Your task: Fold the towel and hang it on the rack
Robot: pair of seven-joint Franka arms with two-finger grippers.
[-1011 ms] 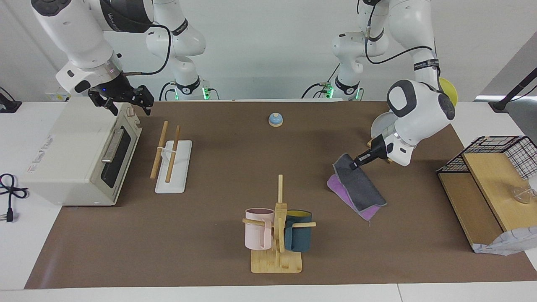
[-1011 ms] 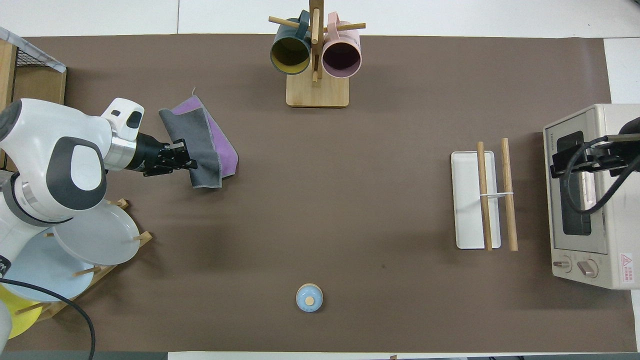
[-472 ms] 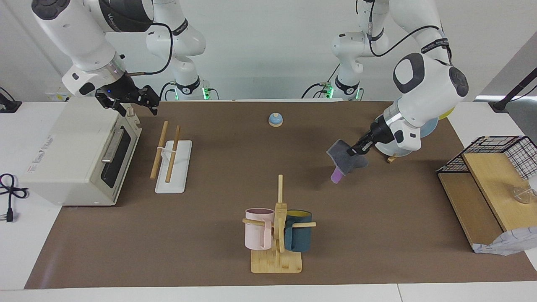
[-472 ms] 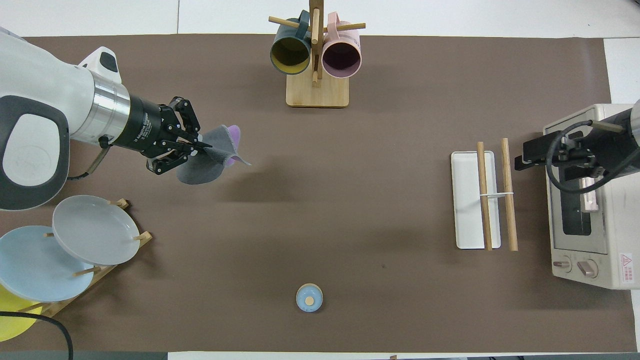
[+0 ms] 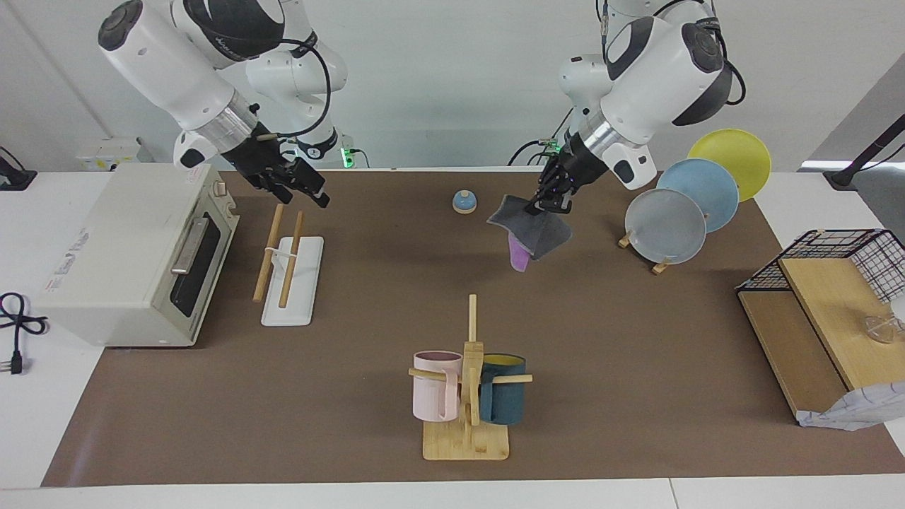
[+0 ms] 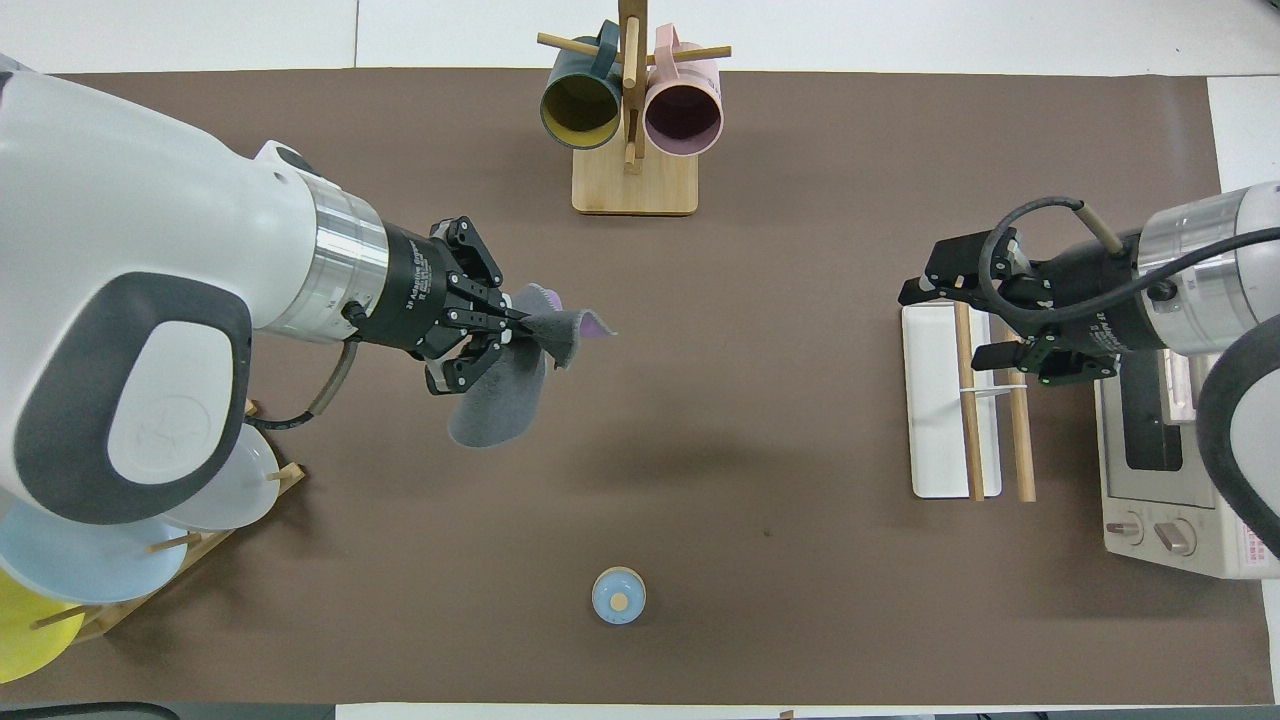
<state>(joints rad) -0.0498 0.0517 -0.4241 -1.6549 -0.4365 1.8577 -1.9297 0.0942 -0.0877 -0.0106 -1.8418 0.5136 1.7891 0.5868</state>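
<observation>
**Folded towel in the air, rack not yet reached**

The two white Franka arms dominate the scene. The left gripper [image 5: 546, 205] has its fingertips pinched together on the towel [image 5: 532, 230], a thin cloth, dark grey outside with a purple flap showing beneath. It hangs bunched and doubled over, clear of the brown table mat [image 5: 353, 424], over the middle of the table toward the left arm's end. The right gripper [image 5: 300, 189] hangs with its fingers spread apart and empty, over the end of the rack that lies farther from the robots.

Judging by how the cloth lies, the fold looks roughly done and the pick-up is complete. The carry across the table and the draping over the rods are left. Nothing hangs on the rack.

Counted from largest to smallest: one cream toaster oven [image 5: 127, 258] at the right arm's end; one wire-and-wood shelf unit [image 5: 820, 311] at the left arm's end; one rack [image 5: 286, 272], two pale wooden rods on a white rectangular base, just beside the oven; three plates [image 5: 664, 226] in grey, blue and yellow on one wooden stand; one wooden mug tree [image 5: 470, 396] holding two mugs, pink and dark teal; and one small blue bell-like knob [image 5: 464, 202] near the robots.
</observation>
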